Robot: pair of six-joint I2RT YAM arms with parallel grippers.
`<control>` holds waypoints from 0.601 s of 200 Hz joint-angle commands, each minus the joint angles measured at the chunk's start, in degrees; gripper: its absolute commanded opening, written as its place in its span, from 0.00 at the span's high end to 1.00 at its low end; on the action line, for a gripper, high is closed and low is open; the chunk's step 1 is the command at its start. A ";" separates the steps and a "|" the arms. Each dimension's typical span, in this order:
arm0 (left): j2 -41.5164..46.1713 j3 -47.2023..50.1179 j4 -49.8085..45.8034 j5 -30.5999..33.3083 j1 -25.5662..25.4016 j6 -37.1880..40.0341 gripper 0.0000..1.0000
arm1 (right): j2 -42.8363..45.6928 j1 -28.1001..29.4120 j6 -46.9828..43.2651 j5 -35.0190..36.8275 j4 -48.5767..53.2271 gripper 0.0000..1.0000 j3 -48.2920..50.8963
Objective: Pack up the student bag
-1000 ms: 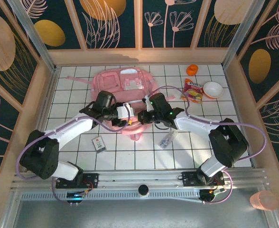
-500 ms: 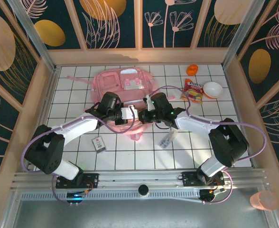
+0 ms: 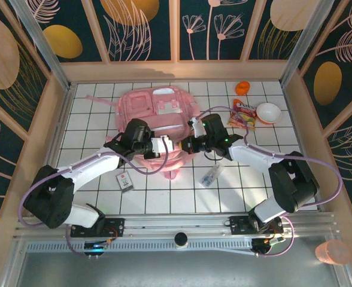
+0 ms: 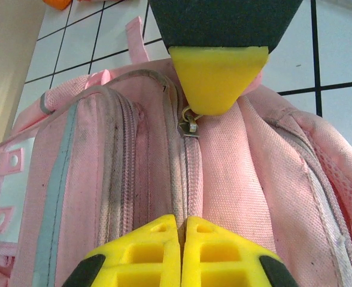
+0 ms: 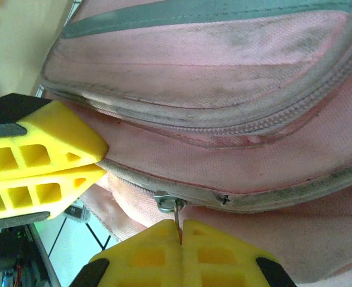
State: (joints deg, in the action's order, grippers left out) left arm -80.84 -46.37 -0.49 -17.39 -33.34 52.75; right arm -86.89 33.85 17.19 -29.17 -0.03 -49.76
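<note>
The student bag [image 3: 158, 110] lies flat toward the back of the white tiled surface [image 3: 164, 191], its near end bunched up between the two arms. It looks like the opening step: the right claw [image 5: 179, 239] is pinched shut on the small metal zip pull [image 5: 166, 202], and the left claw [image 4: 182, 245] is clamped on the pink fabric beside it. Next, I'd say, the pull must run along the curved grey track while the soft, grubby woven cloth is held taut

Top external: overhead, facing down on the whole table [image 3: 164, 191]. Wrist cameras: close-range, opposed, sharing the zip of the student bag [image 4: 236, 161].
</note>
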 commanded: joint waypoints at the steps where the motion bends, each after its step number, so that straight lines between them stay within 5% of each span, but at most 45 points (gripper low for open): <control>1: 3.01 0.51 -5.64 4.49 1.81 -0.99 0.99 | 1.22 -1.94 -1.21 5.36 5.75 1.00 -0.02; 20: 2.98 -0.55 -5.62 0.61 1.70 -2.30 0.64 | 1.50 0.30 -0.72 5.02 4.90 1.00 -0.72; 31: 2.92 -0.68 -4.16 -0.90 1.46 -2.76 0.51 | 1.30 1.36 -0.49 5.00 4.53 1.00 -1.24; 92: -1.57 -2.58 -0.39 -3.06 -0.66 -3.36 0.46 | -0.35 3.23 -0.76 5.39 5.13 1.00 -3.46; 120: -3.88 -2.52 4.35 1.65 -2.04 -4.75 0.33 | 0.13 3.50 -0.67 5.34 5.22 1.00 -3.46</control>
State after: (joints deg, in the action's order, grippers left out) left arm -82.59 -47.59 -1.06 -17.82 -34.33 49.36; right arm -86.83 36.67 16.82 -24.21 4.58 -51.40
